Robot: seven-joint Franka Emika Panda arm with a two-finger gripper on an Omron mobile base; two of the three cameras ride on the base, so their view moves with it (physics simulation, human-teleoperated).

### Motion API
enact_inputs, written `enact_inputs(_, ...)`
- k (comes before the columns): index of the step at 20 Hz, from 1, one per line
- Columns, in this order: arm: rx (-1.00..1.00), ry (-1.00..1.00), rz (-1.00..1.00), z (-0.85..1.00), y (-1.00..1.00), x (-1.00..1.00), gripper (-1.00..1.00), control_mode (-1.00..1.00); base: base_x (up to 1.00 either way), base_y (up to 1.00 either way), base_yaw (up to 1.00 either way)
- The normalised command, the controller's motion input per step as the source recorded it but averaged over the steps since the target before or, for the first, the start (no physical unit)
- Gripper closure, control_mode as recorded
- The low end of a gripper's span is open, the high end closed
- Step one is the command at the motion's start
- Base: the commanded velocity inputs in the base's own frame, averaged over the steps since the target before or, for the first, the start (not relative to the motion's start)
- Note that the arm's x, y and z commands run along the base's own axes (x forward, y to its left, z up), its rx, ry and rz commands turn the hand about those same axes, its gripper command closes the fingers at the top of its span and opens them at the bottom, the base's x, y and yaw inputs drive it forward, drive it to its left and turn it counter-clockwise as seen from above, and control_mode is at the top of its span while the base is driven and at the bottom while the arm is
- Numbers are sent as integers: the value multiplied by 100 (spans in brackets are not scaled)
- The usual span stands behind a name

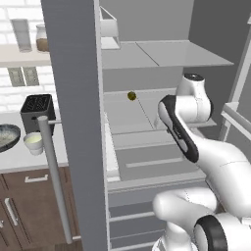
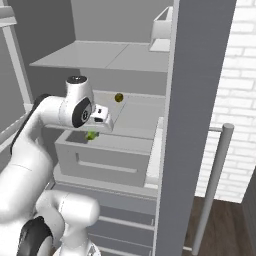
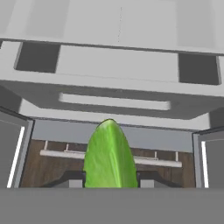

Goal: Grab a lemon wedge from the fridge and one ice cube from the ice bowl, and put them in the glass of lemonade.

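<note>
a kitchen: open fridge [image 1: 73, 122], toaster [image 1: 37, 110], counter [image 1: 19, 157], wooden cabinets [image 1: 29, 206].

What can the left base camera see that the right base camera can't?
The left base view has the counter beside the open fridge: the ice bowl, the glass of lemonade, a dark toaster and two containers on a shelf. The right base view has the claw with the green lemon wedge at its fingers, plus a white brick wall. Both share the white arm, the fridge shelves and a small dark round thing on a shelf.
</note>
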Motion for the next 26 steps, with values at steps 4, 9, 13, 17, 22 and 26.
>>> enact_inputs(4, 0, -1, -12, 61, -3, -100, 100, -100, 0, 0, 0)
enact_inputs(9, 0, -13, -2, 44, 1, -95, 100, -100, 0, 0, 0)
enact_inputs(13, 0, -16, 0, 38, 5, -74, 100, -100, 0, 0, 0)
enact_inputs(17, 0, -22, 0, 24, 3, -57, 100, -100, 0, 0, 0)
enact_inputs(22, 0, -6, 0, 6, 0, -11, 100, -100, 0, 0, 0)
enact_inputs(26, 0, 0, 0, 0, 0, 0, 100, -100, 0, 0, 0)
